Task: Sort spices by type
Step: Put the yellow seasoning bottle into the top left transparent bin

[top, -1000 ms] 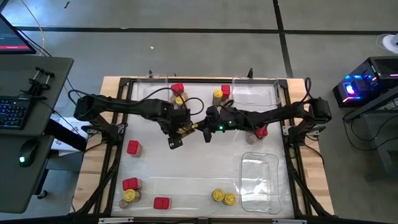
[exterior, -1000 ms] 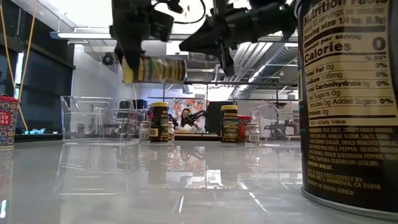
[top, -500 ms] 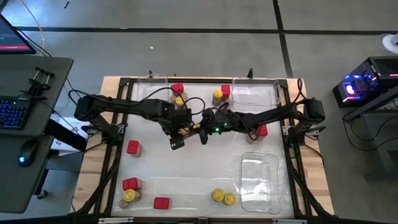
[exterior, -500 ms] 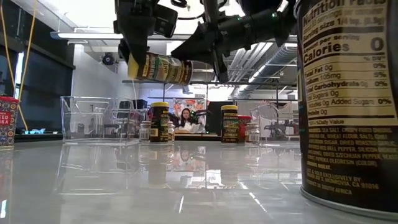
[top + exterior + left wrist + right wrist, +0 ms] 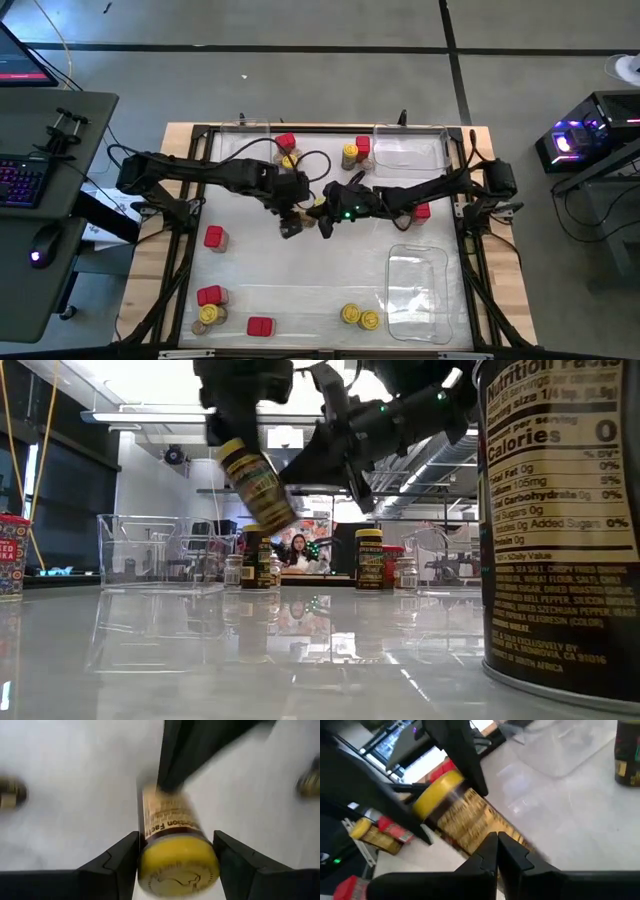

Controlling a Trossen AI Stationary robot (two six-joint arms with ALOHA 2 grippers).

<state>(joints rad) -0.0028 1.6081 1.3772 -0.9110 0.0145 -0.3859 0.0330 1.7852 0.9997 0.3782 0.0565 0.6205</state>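
Low view, nearest: big jar (image 5: 560, 520) cut off at edge, nutrition label readable; beyond, yellow-lidded jar (image 5: 256, 485) clamped in left pincer (image 5: 235, 435) above mid-surface (image 5: 300, 650), tipped from level to steep slant within last second; right pincer (image 5: 335, 445) shut, nudging jar's far end, contact blurred; likely mid-air reorienting before sorting

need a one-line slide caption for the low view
Left gripper holds a yellow-lidded spice jar tilted above the table while the shut right gripper presses against it.
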